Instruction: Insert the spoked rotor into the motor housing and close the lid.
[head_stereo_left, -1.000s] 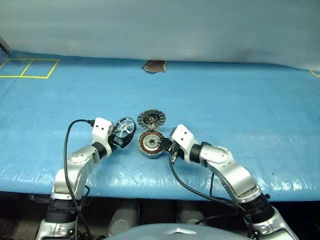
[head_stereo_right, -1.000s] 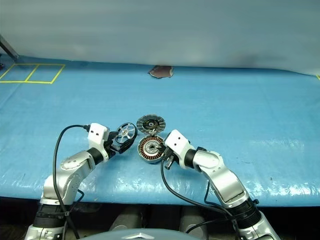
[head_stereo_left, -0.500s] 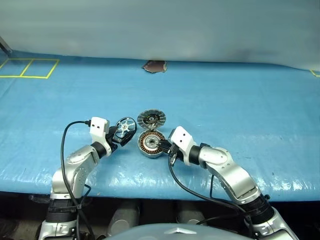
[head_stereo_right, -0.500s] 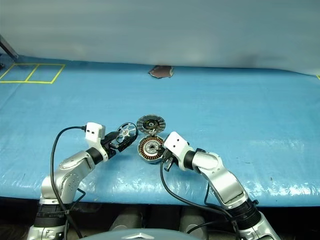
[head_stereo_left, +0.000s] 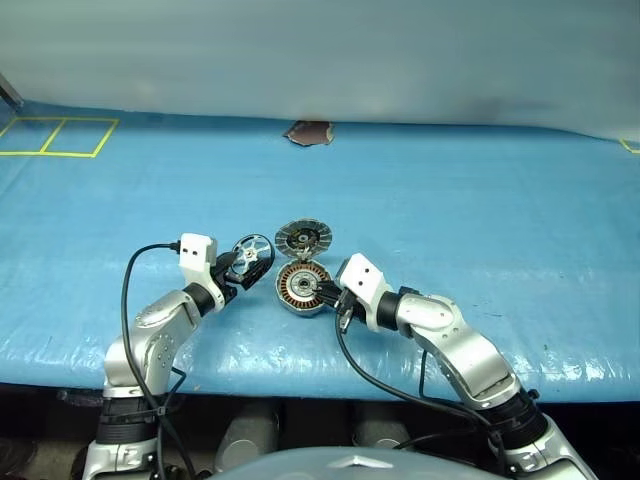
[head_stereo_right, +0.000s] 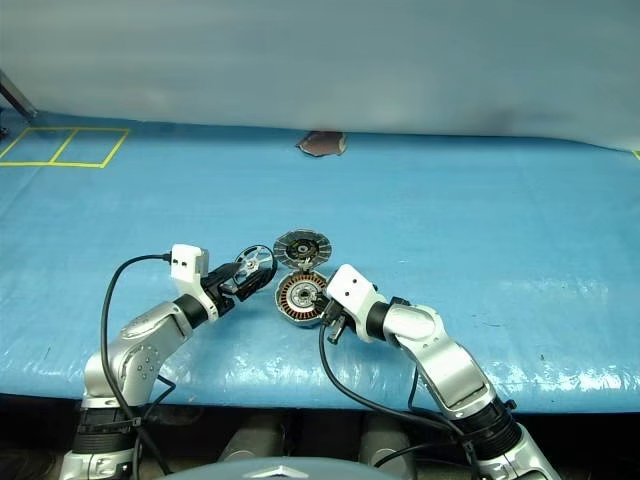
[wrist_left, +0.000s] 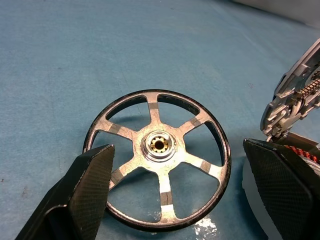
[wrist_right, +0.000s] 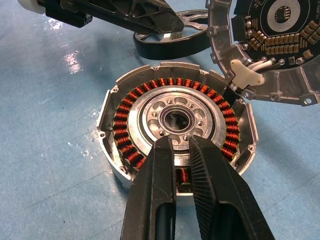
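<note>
Fingers (wrist_left: 90, 185) of left gripper (wrist_left: 190, 195) straddle spoked rotor (wrist_left: 159, 156), spread wide.

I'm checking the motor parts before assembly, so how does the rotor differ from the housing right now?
The rotor is an open spoked wheel with a thin dark rim; the housing is a walled cup ringed with copper windings. The rotor sits between the left gripper's open jaws; the housing lies flat on the blue cover, with the right gripper's shut jaws over its hub. Both are round, silver, with a central hub.
</note>
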